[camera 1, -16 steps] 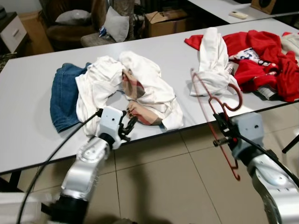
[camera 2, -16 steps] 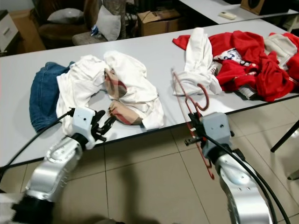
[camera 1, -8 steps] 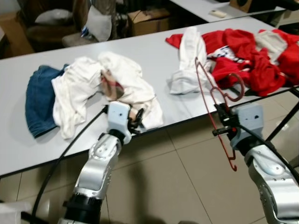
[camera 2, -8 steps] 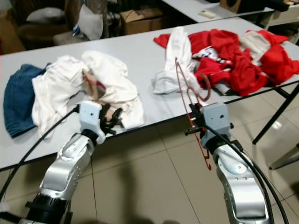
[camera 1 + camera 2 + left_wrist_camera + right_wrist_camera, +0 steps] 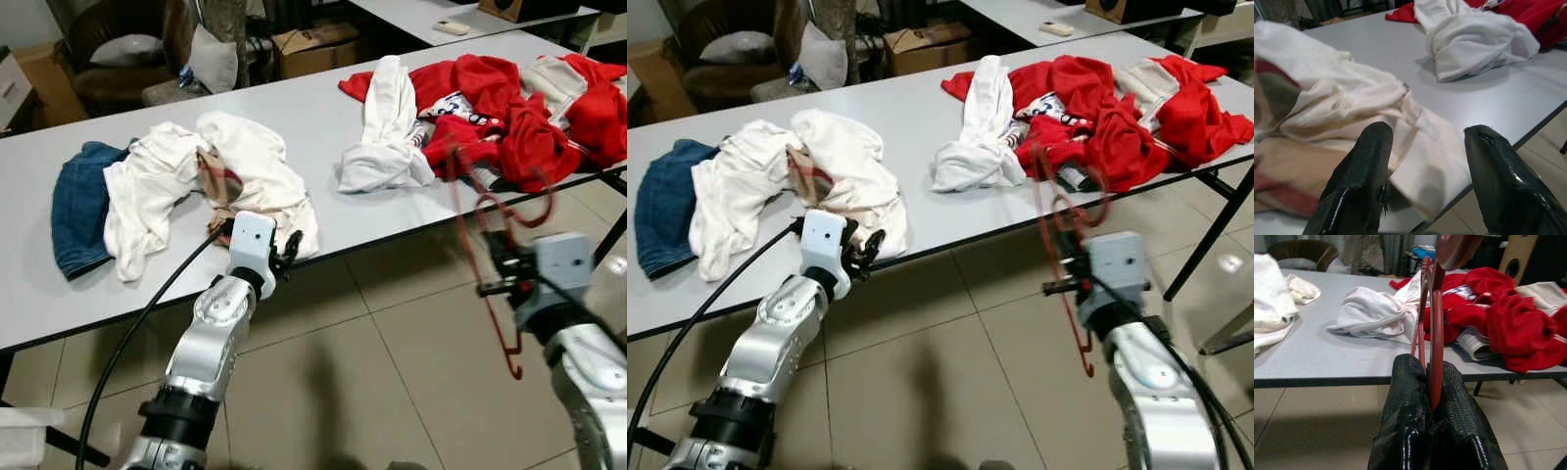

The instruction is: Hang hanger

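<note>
Right gripper (image 5: 1432, 382) pinches the red hanger (image 5: 1065, 257) upright, clear of the bench (image 5: 921, 127) at 12 o'clock, ready for carrying, while the left gripper (image 5: 1425, 161) gapes empty over white clothes (image 5: 1352, 117).

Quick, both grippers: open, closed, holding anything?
Left gripper: open, empty, at the table edge by the white garment.
Right gripper: shut on the red hanger.

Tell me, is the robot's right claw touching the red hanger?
Touching. In the right wrist view, the right gripper has its two black fingers pressed shut on the red hanger.
</note>
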### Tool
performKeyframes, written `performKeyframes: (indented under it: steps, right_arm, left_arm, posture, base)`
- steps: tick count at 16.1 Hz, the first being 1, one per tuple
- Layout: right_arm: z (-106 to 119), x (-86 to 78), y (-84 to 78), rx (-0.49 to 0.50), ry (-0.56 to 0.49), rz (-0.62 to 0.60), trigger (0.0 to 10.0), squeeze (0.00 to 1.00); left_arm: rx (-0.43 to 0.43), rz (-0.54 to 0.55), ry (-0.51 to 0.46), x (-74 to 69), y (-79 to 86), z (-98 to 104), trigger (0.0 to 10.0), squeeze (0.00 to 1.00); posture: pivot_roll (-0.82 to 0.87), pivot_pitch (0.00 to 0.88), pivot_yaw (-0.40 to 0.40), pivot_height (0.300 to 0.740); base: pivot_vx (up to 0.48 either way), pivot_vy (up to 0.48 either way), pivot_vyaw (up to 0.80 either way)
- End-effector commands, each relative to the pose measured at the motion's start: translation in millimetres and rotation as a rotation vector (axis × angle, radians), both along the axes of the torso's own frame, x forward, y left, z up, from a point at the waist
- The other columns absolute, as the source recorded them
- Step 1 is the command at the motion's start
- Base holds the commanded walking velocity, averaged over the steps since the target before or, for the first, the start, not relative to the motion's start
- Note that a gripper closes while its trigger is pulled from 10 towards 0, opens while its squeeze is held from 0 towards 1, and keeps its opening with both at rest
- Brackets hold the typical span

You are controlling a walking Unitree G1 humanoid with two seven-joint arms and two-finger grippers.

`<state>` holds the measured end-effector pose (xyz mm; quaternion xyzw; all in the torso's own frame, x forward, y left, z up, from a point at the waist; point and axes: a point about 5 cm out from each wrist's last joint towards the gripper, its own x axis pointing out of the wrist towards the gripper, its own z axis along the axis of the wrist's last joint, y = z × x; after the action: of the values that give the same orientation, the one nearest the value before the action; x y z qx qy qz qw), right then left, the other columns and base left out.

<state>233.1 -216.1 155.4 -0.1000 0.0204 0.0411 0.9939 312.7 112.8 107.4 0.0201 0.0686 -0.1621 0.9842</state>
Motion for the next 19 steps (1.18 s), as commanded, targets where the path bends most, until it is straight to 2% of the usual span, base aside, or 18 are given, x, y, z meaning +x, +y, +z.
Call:
performKeyframes:
  steps: [1, 3, 4, 5, 6, 8, 9, 11, 12, 13, 14, 15, 19]
  right_arm:
    - [4.1, -2.2, 0.0, 0.008, -0.011, -0.002, 10.0, 0.00]
    - [3.0, -5.6, -4.5, -0.002, -0.003, -0.013, 10.0, 0.00]
    - [1.5, -6.9, -5.5, -0.006, 0.004, -0.018, 10.0, 0.00]
    - [-0.6, -7.4, -5.5, -0.010, 0.015, -0.019, 10.0, 0.00]
    - [-3.2, -7.4, -3.9, -0.016, 0.026, -0.016, 10.0, 0.00]
    - [-3.9, -6.0, 0.9, -0.010, 0.024, 0.001, 10.0, 0.00]
    - [-3.9, -5.2, 2.0, -0.009, 0.023, 0.005, 10.0, 0.00]
    - [-5.8, -5.4, 4.3, -0.008, 0.024, 0.010, 10.0, 0.00]
    - [-6.8, -4.1, 5.1, -0.007, 0.025, 0.013, 10.0, 0.00]
    - [-6.7, -3.5, 5.7, -0.006, 0.025, 0.015, 10.0, 0.00]
    - [-6.0, -2.2, 7.1, -0.005, 0.022, 0.020, 10.0, 0.00]
    - [-6.4, -1.4, 9.2, -0.003, 0.021, 0.025, 10.0, 0.00]
    - [-13.5, 8.0, 14.2, -0.008, 0.042, 0.040, 10.0, 0.00]
  left_arm:
    - [0.019, 0.029, 0.032, 2.1, 8.0, -4.4, 10.0, 1.00]
    - [0.056, 0.017, 0.045, 5.9, 6.8, -9.7, 10.0, 1.00]
    - [0.069, 0.007, 0.053, 9.2, 6.1, -12.8, 10.0, 0.45]
    - [0.082, -0.007, 0.065, 13.2, 4.9, -15.6, 10.0, 0.00]
    - [0.054, -0.032, 0.087, 17.7, 1.1, -17.7, 10.0, 0.00]
    - [-0.054, -0.042, 0.116, 21.7, -2.9, -21.9, 10.0, 0.00]
    - [-0.060, -0.043, 0.119, 22.6, -3.1, -22.9, 10.0, 0.00]
    - [-0.023, -0.060, 0.124, 22.7, -0.9, -27.7, 10.0, 0.00]
    - [0.031, -0.080, 0.142, 21.8, 0.9, -33.5, 10.0, 0.00]
    - [0.060, -0.088, 0.149, 21.0, 1.8, -35.5, 9.3, 0.00]
    - [0.106, -0.096, 0.154, 20.1, 4.1, -38.6, 1.8, 0.00]
    - [0.113, -0.102, 0.152, 20.1, 6.4, -39.9, 0.0, 0.00]
    - [0.119, -0.114, 0.134, 21.8, 10.9, -38.8, 0.0, 0.00]
  posture:
    - [-0.29, 0.034, 0.094, 0.740]
    - [-0.30, 0.033, 0.097, 0.740]
    - [-0.31, 0.026, 0.099, 0.740]
    - [-0.31, 0.024, 0.099, 0.740]
    - [-0.31, 0.020, 0.098, 0.740]
    - [-0.31, 0.011, 0.095, 0.740]
    - [-0.31, 0.011, 0.095, 0.740]
    - [-0.29, 0.000, 0.096, 0.740]
    - [-0.29, 0.000, 0.096, 0.740]
    - [-0.29, 0.000, 0.097, 0.740]
    - [-0.28, 0.000, 0.096, 0.740]
    - [-0.27, 0.000, 0.094, 0.740]
    - [-0.25, 0.000, 0.086, 0.740]
  base:
    - [0.000, 0.000, 0.00]
    - [0.000, 0.000, 0.00]
    - [0.000, 0.000, 0.00]
    - [0.000, 0.000, 0.00]
    - [0.000, 0.000, 0.00]
    - [0.000, 0.000, 0.00]
    - [0.000, 0.000, 0.00]
    - [0.000, 0.000, 0.00]
    - [0.000, 0.000, 0.00]
    - [0.000, 0.000, 0.00]
    - [0.000, 0.000, 0.00]
    - [0.000, 0.000, 0.00]
    - [0.000, 0.000, 0.00]
